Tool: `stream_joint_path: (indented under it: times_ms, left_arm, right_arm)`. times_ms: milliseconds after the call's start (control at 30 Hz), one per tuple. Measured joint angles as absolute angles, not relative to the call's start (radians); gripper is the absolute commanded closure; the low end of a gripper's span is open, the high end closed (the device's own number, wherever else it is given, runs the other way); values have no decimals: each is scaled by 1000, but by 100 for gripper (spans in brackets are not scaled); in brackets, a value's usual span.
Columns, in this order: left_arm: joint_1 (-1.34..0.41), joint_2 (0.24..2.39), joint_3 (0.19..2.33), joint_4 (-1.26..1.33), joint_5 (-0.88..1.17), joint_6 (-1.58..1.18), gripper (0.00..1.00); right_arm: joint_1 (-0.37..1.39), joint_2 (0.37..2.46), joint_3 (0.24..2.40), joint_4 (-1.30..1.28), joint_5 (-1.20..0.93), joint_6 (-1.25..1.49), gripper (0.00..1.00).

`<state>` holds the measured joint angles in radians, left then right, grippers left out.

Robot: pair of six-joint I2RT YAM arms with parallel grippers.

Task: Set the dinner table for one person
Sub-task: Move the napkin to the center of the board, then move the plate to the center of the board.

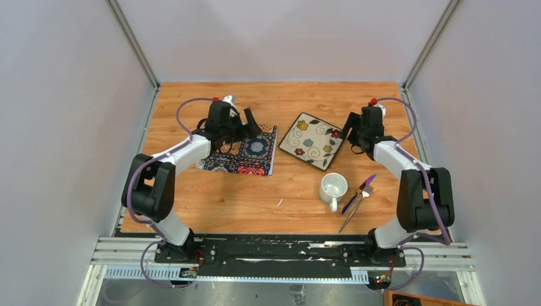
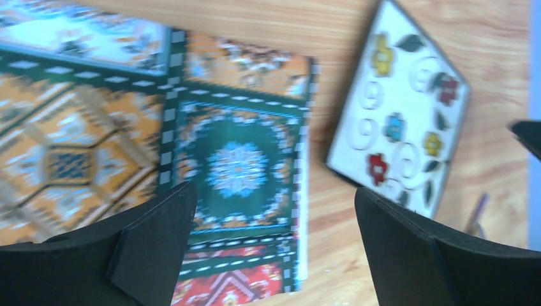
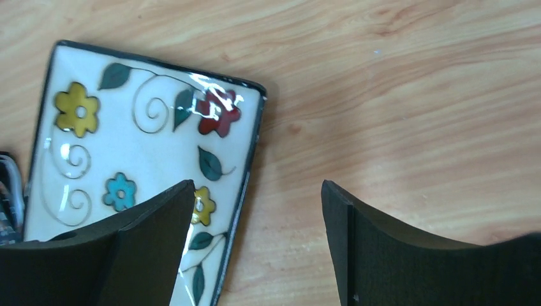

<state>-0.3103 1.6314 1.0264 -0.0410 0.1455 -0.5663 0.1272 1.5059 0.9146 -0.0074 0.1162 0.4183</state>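
Desk of orange wood planks fills the grey-walled booth. Left tool gapes open over the blurry placemat, right tool open at the plate edge; cutlery by mug is hard to read.

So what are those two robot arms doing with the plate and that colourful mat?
They are setting the dinner table for one person. The left gripper hangs open over the colourful placemat, holding nothing. The right gripper is open too, at the right edge of the flowery square plate, which lies on the bare wood beside the placemat. A white mug and some cutlery wait nearer the right arm. Nothing sits on the placemat yet.
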Motion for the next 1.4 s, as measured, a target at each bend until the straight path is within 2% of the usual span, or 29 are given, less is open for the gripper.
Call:
stream_joint_path:
  times_ms: [167, 400, 800, 1100, 1400]
  left_arm:
    - [-370, 1651, 1026, 78, 243, -606, 2]
    - [-380, 1715, 1008, 193, 332, -674, 2]
    - [-389, 1754, 1000, 299, 400, -748, 2]
    - [-407, 1763, 970, 358, 412, -787, 2]
    - [-407, 1763, 954, 366, 412, -790, 2]
  right_arm:
    - [73, 1577, 918, 98, -92, 463, 36]
    - [2, 1654, 855, 310, -326, 566, 39]
    - [-49, 1652, 818, 385, -362, 569, 41]
    - [-57, 1732, 814, 430, -387, 584, 40]
    - [-61, 1816, 823, 502, -418, 611, 47]
